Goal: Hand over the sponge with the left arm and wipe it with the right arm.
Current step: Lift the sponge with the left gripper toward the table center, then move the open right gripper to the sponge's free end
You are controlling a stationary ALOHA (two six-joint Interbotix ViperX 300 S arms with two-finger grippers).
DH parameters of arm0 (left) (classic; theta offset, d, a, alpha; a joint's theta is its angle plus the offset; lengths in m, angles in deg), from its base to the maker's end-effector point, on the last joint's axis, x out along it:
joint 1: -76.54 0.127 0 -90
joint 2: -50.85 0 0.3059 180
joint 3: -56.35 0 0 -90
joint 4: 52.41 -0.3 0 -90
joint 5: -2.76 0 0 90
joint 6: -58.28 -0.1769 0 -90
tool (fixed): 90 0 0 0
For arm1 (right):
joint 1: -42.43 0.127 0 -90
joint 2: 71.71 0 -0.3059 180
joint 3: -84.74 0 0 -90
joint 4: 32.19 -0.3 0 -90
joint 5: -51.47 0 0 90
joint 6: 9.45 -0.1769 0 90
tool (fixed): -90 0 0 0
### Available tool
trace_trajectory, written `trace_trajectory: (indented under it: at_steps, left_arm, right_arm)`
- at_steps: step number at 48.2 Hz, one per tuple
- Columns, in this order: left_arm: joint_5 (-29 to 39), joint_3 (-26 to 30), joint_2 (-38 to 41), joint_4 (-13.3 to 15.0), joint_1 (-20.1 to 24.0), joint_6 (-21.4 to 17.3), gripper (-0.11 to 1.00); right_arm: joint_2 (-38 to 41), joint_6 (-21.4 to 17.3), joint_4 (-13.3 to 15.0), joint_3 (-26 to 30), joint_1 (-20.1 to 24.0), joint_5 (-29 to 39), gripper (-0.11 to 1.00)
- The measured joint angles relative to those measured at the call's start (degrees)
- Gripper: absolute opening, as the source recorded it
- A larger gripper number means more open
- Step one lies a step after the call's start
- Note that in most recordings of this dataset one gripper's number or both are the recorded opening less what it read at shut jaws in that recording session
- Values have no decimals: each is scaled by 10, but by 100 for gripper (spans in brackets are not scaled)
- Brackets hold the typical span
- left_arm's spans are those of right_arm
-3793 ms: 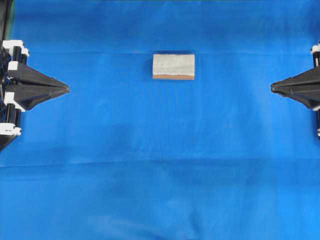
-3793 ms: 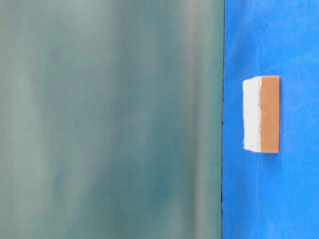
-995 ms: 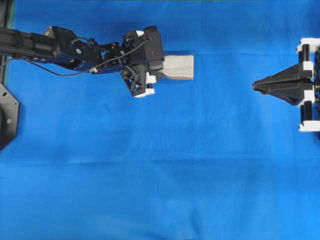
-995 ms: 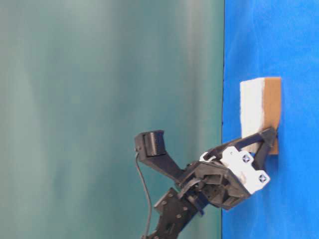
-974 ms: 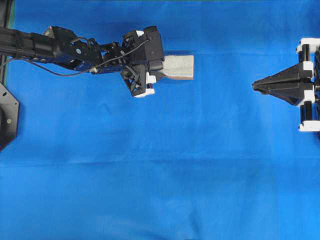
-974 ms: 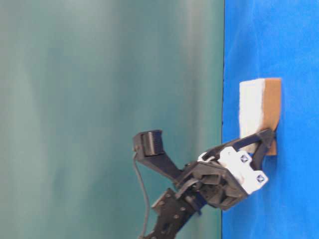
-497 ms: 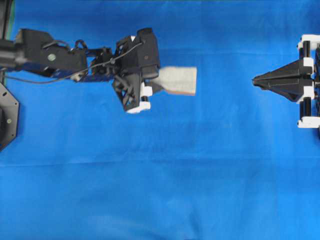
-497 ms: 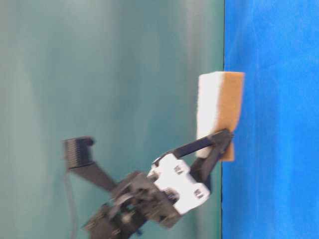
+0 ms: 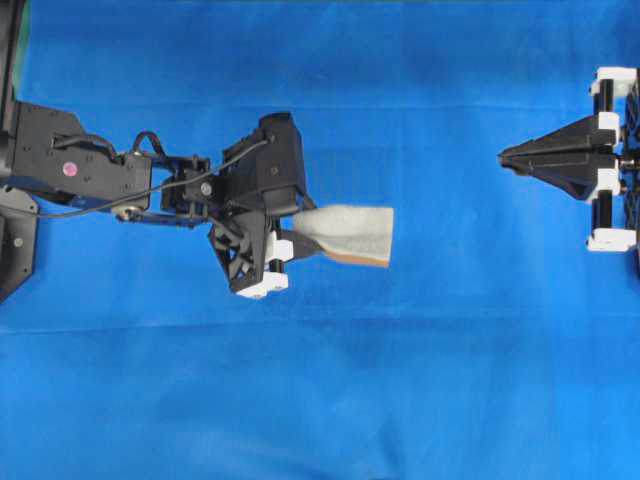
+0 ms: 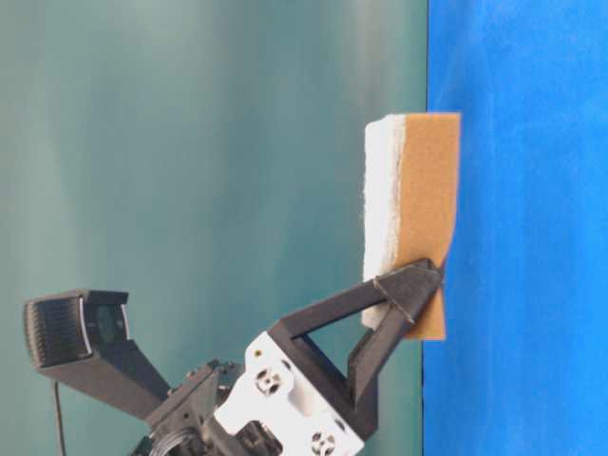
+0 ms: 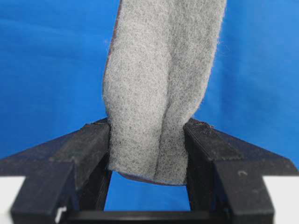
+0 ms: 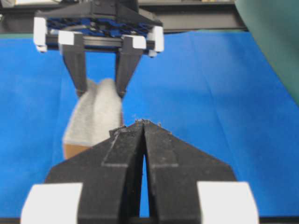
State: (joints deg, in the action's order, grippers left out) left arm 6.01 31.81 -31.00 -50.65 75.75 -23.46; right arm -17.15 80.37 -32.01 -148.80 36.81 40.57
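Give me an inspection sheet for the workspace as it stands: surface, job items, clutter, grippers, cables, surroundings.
Surface: blue cloth covers the table, slightly creased, bare apart from the arms.
Job's things: sponge held off the cloth, grey-white face up, orange-brown layer underneath, squeezed in at the gripped end.
Clutter: nothing seen.
Grippers: left gripper shut on one end of the sponge, its other end pointing toward the right arm; right gripper shut, empty, well apart from the sponge.
Cables: one thin black cable runs along the left arm to its wrist camera.
Surroundings: green backdrop beyond the table edge.
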Motion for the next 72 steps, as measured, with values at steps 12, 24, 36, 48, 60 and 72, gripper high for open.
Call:
trace_trajectory:
  at_steps: [12,24,36,48,60,72]
  left_arm:
    - [-1,7,6,1,-3,3,37]
    - [0,9,7,1,-3,3,37]
    - [-1,10,7,1,-3,3,37]
    - [-1,10,7,1,-3,3,37]
    - [0,9,7,1,-3,3,37]
    - [0,10,7,1,-3,1,37]
  right_arm:
    - [3,-3,-1,-1,0,0,-1]
    - [33,-33,-4,17,21,0,0]
    - [113,-60,-4,58,48,-2,16]
    - [200,-88,-4,112,69,-7,73]
    - [279,-99,-7,165,69,8,74]
    - [342,-100,-8,204,69,42,74]
